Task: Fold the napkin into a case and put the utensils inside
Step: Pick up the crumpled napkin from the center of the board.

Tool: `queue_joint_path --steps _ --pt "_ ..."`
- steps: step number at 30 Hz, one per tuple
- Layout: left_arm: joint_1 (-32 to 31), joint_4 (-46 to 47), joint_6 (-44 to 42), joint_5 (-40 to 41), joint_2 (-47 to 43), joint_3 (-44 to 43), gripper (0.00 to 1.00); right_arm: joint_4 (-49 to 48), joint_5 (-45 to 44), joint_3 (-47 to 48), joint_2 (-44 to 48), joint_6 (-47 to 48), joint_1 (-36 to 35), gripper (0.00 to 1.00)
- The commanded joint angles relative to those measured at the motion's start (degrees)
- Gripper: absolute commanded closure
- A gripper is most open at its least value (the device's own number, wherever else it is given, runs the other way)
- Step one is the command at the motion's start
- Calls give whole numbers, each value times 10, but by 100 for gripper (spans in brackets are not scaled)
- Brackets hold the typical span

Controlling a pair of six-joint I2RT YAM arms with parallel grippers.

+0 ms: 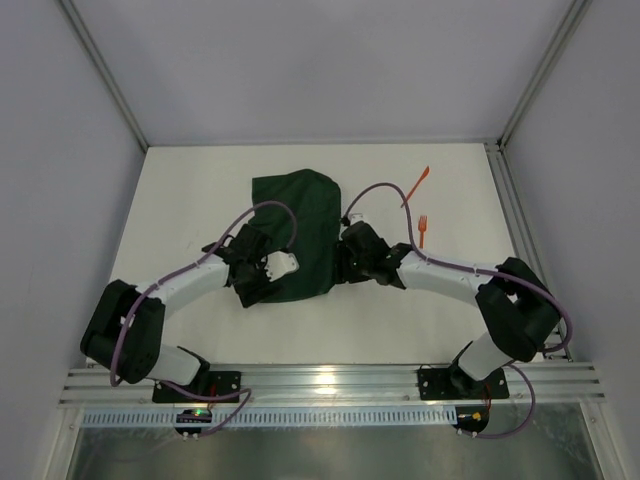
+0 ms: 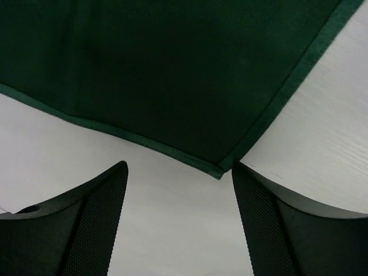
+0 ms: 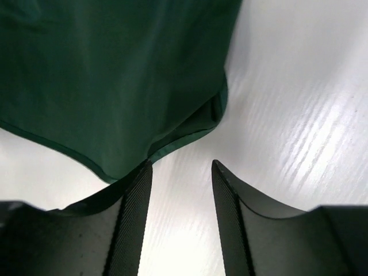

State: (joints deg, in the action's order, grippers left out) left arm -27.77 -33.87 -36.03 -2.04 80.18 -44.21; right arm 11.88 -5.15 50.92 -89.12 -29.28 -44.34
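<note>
1. Dark green napkin point(image 1: 300, 235) lies on the white desk point(image 1: 200, 200), mid-desk, partly folded; far edge rumpled, near edge between the two arms.
2. Left gripper point(image 1: 262, 272) sits at napkin's near-left corner. Wrist view: left fingers point(image 2: 95, 221) stand well apart, cloth corner point(image 2: 218, 171) just beyond the tips, nothing between them; hemmed edge runs across the view above.
3. Right gripper point(image 1: 345, 262) is at napkin's right edge. Wrist view: right fingers point(image 3: 135, 215) part-open, gap narrower than the left pair's. Left-hand finger tip meets the hem of a folded, layered cloth corner point(image 3: 190, 123); bare desk shows in the gap. No cloth is pinched.
4. Two orange utensils lie on bare desk to the right of the napkin, well apart from it: fork point(image 1: 422, 231) near the right arm's forearm, knife-like piece point(image 1: 416, 186) farther back, angled. Neither touches the cloth or a gripper.
</note>
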Motion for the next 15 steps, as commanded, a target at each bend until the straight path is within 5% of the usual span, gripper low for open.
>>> queue_joint_path --steps 1,8,14,15 --pt "-4 69 -9 56 40 9 26 -52 39 -19 3 -38 31 51" --pt "-4 108 -14 52 62 28 39 -77 43 -11 -57 -37 40 56" --pt "-4 102 -18 51 81 31 73 -108 43 -9 -94 -57 64 56" --pt "-4 102 -15 50 81 31 86 -112 40 -6 -99 -56 65 56"
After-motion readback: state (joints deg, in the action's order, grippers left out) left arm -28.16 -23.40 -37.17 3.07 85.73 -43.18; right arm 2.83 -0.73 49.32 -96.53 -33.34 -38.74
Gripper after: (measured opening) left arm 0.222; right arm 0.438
